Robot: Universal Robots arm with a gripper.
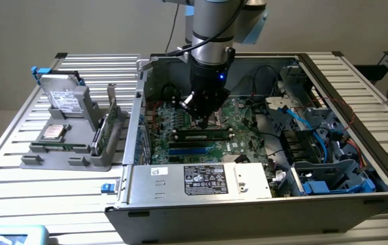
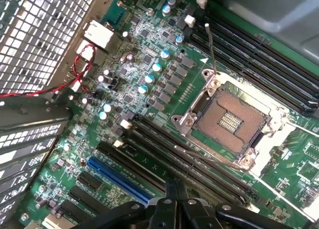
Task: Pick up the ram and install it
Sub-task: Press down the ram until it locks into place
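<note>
The ram (image 1: 204, 137), a long narrow green stick with dark chips, stands on edge along a black slot of the motherboard (image 1: 180, 122) inside the open computer case (image 1: 201, 214). My gripper (image 1: 205, 121) hangs just above and behind it, pointing down at the board. In the wrist view my gripper (image 2: 175, 189) is shut, its dark fingertips pressed together with nothing between them, over the long black memory slots (image 2: 199, 164) beside the bare processor socket (image 2: 229, 119). Whether the stick is fully seated I cannot tell.
A blue slot (image 1: 194, 148) lies in front of the ram. Cables and blue drive bays (image 1: 330, 178) fill the case at the exterior view's right. A grey holder (image 1: 71, 148) at the left carries a hard drive (image 1: 65, 97) and a green expansion card (image 1: 105, 130).
</note>
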